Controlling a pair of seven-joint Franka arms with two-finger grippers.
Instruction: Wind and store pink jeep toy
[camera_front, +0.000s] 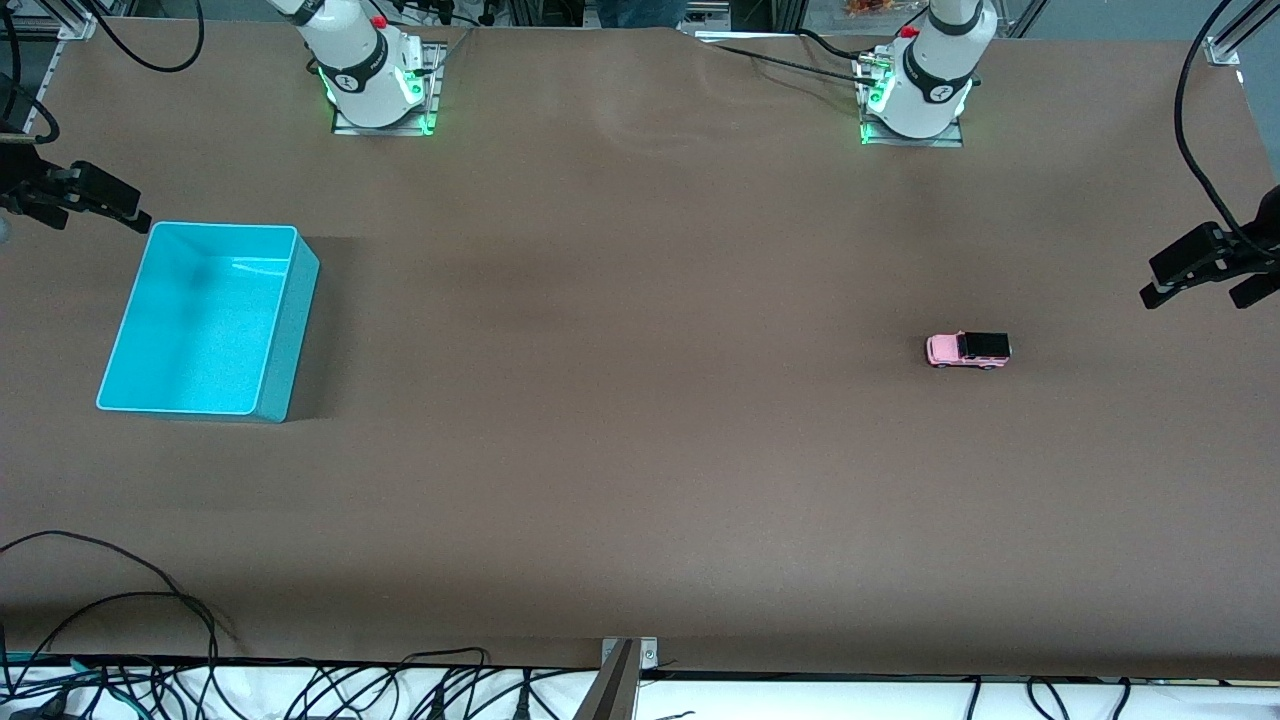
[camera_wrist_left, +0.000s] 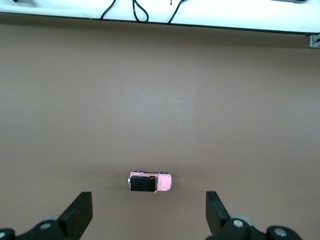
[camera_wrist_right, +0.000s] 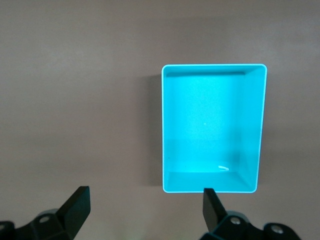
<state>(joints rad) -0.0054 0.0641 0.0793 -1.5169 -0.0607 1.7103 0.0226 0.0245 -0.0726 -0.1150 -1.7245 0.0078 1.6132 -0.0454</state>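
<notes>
The pink jeep toy (camera_front: 968, 350) stands on its wheels on the brown table toward the left arm's end, its black roof up. In the left wrist view the jeep (camera_wrist_left: 150, 182) lies on the table below my left gripper (camera_wrist_left: 149, 201), which hangs high above it, open and empty. The same gripper (camera_front: 1200, 292) shows at the edge of the front view. My right gripper (camera_wrist_right: 144, 196) is also open and empty, held high beside the turquoise bin (camera_wrist_right: 213, 186); it shows dark at the front view's other edge (camera_front: 95, 218).
The turquoise bin (camera_front: 276, 340) sits empty toward the right arm's end of the table. Loose cables (camera_front: 300, 690) run along the table edge nearest the front camera. Both arm bases (camera_front: 375, 75) (camera_front: 925, 85) stand at the table's farthest edge.
</notes>
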